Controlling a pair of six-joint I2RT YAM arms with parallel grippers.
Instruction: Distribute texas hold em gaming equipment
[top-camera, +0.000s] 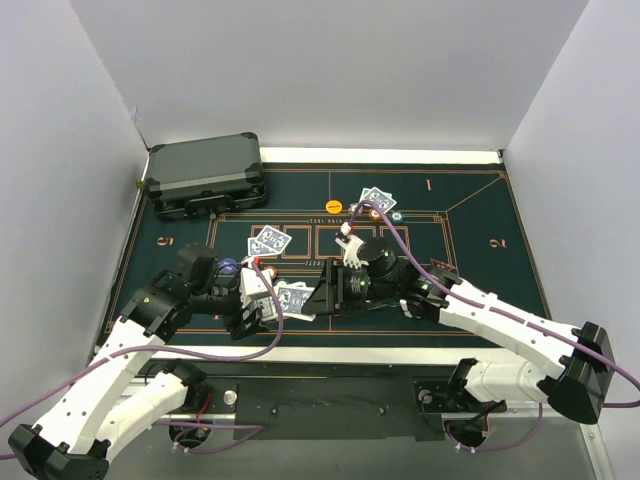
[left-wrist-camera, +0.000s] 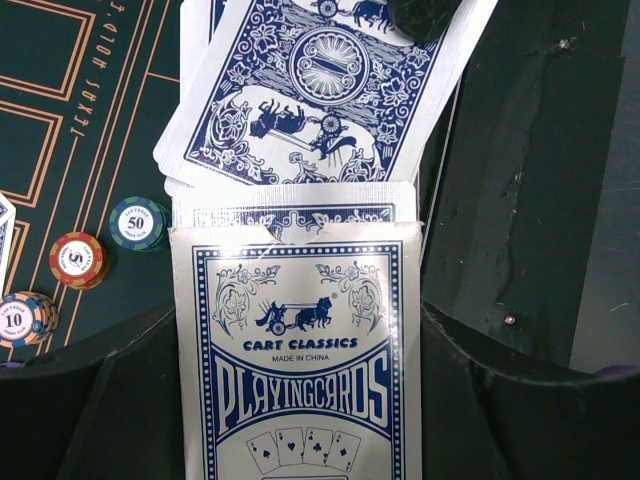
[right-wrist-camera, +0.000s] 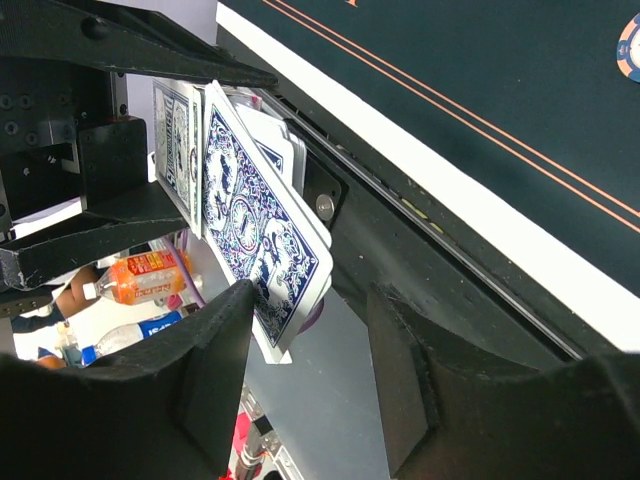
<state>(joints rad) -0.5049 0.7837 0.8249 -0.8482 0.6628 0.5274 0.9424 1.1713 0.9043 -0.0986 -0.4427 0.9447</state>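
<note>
My left gripper (top-camera: 262, 308) is shut on a blue-and-white playing card box (left-wrist-camera: 300, 370), held upright between its jaws (left-wrist-camera: 300, 320). Blue-backed cards (left-wrist-camera: 310, 90) fan out of the box's open top; they also show in the top view (top-camera: 293, 297). My right gripper (top-camera: 322, 290) is open around the edge of those cards (right-wrist-camera: 265, 240); its left finger (right-wrist-camera: 225, 330) touches them and the right finger (right-wrist-camera: 400, 370) stands apart. Card pairs lie on the mat (top-camera: 269, 240) (top-camera: 378, 200). A teal chip (left-wrist-camera: 137, 222), a red chip (left-wrist-camera: 78, 259) and an orange-blue chip (left-wrist-camera: 20, 318) lie left of the box.
A dark grey hard case (top-camera: 207, 175) stands at the back left. The green felt mat (top-camera: 470, 230) covers the table. An orange chip (top-camera: 333, 205) and another chip (top-camera: 397, 213) lie near the far card pair. A chip (right-wrist-camera: 630, 45) shows at the right wrist view's edge.
</note>
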